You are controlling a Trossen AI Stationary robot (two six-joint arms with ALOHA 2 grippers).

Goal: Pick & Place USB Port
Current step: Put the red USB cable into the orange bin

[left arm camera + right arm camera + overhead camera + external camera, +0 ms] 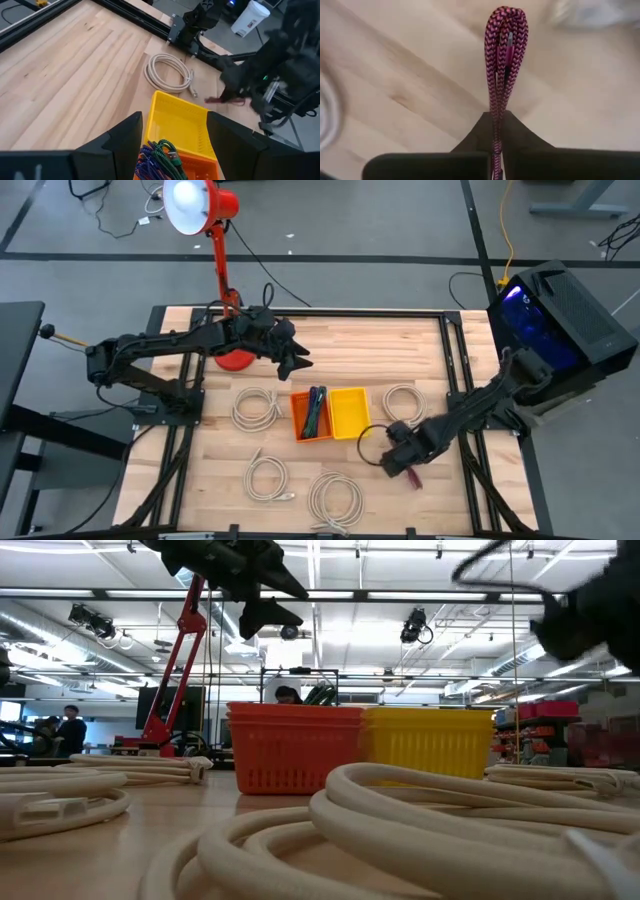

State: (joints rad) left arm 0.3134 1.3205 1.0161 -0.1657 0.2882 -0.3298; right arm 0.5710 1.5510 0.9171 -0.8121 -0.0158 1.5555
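My right gripper [405, 464] hangs over the table's near right part, near-right of the bins, shut on a pink braided USB cable [504, 50]. The folded bundle [413, 477] sticks out past the fingers. An orange bin [313, 413] with green and blue braided cables [161, 154] stands mid-table. A yellow bin [349, 411], with nothing showing inside [180, 122], adjoins its right side. My left gripper [296, 361] hovers open, high over the table just beyond the orange bin. My right gripper pinches the pink cable bundle between its two shut fingers [520, 137], several strands side by side. The folded loop end [505, 22] juts straight out past the fingertips. The cable is lifted clear of the wood.
Several white coiled cables lie around the bins [257, 406] [403, 402] [267, 477] [335, 498]. A red desk lamp [222, 280] stands at the far left by my left arm. Black rails [450, 360] frame the table. A computer case [560, 315] sits off the right edge.
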